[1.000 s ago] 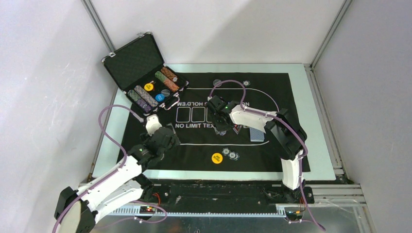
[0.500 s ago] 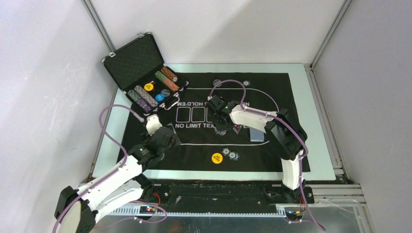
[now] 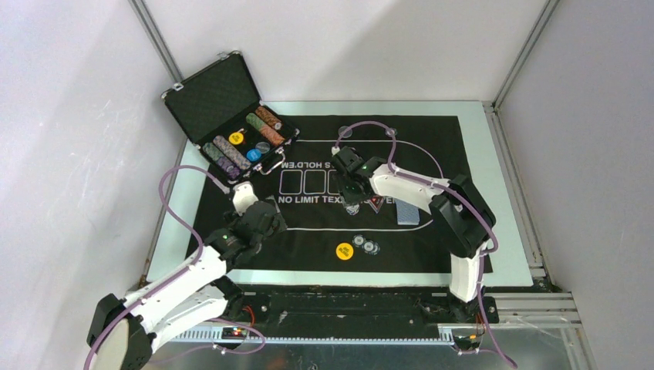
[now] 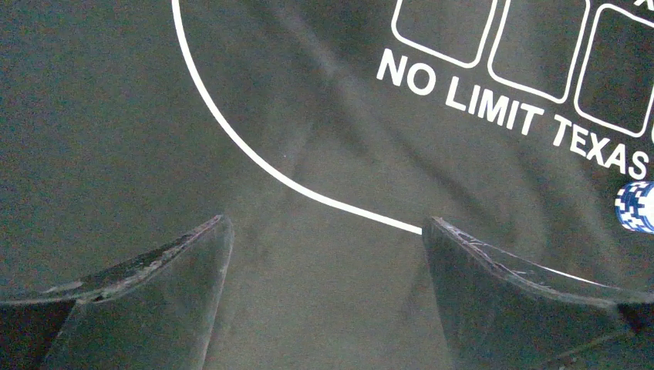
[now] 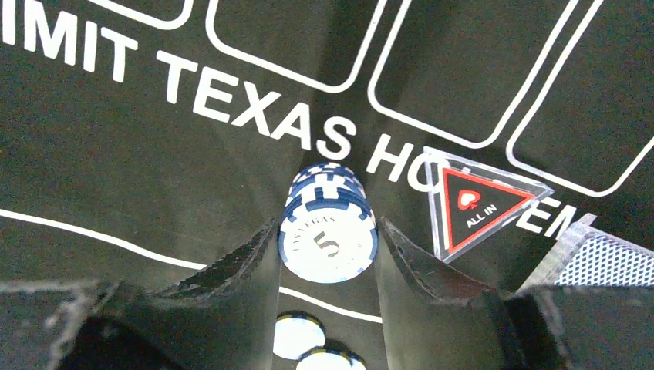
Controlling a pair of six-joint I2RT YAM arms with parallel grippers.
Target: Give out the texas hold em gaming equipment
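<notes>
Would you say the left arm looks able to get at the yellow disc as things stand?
Probably yes: the left end effector is open and empty, bare mat lies between it and the yellow disc, and the right arm is farther back.

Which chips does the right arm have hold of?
The blue-and-white stack marked 5, clamped between the right fingers beside the triangle marker; the other chips lie loose.

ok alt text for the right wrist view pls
The right gripper is shut on a stack of blue-and-white poker chips over a black lettered mat. A red-black ALL IN triangle marker lies at frame right, near blue-backed cards.
</notes>
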